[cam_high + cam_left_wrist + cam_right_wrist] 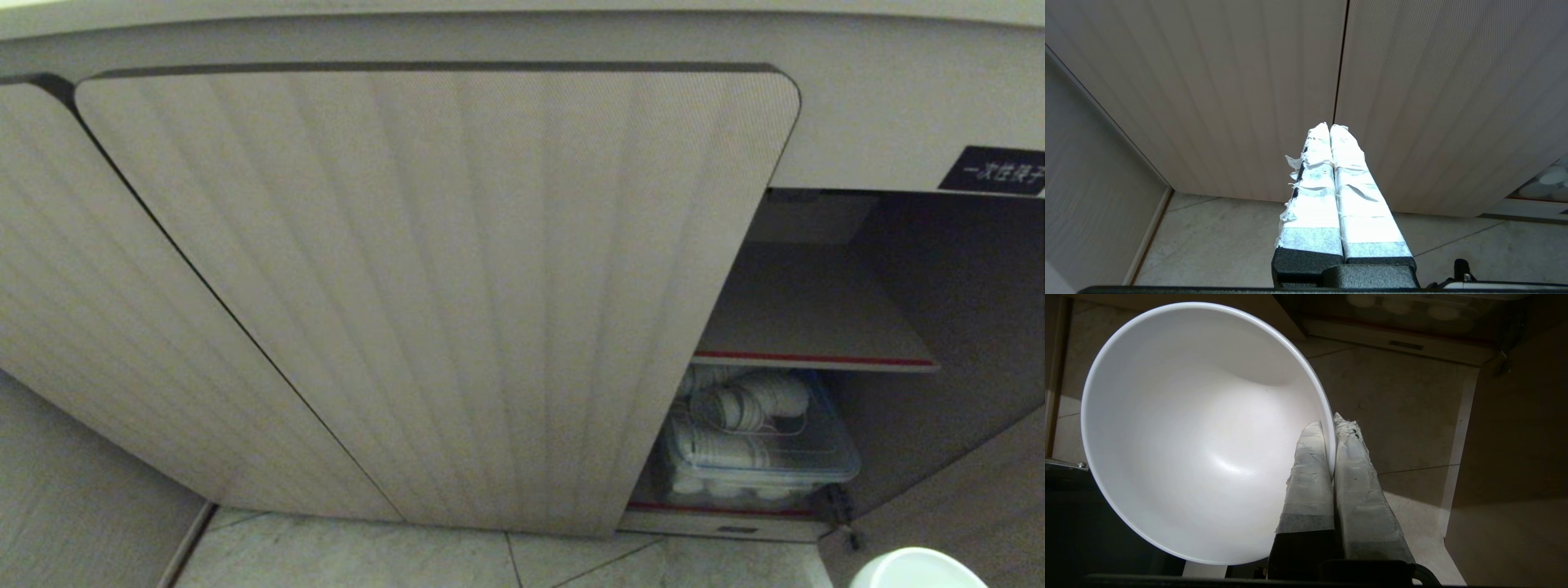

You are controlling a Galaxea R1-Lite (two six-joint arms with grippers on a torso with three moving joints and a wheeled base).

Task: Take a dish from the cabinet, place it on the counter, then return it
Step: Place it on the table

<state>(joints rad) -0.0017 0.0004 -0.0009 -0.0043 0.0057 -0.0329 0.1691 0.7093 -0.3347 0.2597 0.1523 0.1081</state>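
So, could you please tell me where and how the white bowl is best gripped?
By the rim, pinching the thin wall from the open side. The right gripper does this now, one finger inside the bowl and one outside. The wall flares wide and smooth, so only the thin edge fits between the fingers.

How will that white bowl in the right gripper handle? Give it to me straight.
Likely slippery: the bowl looks glossy, and the right gripper pinches only its thin rim, one finger inside. Probably rigid and breakable, since it looks ceramic. Held at one edge, it may swing or slip.
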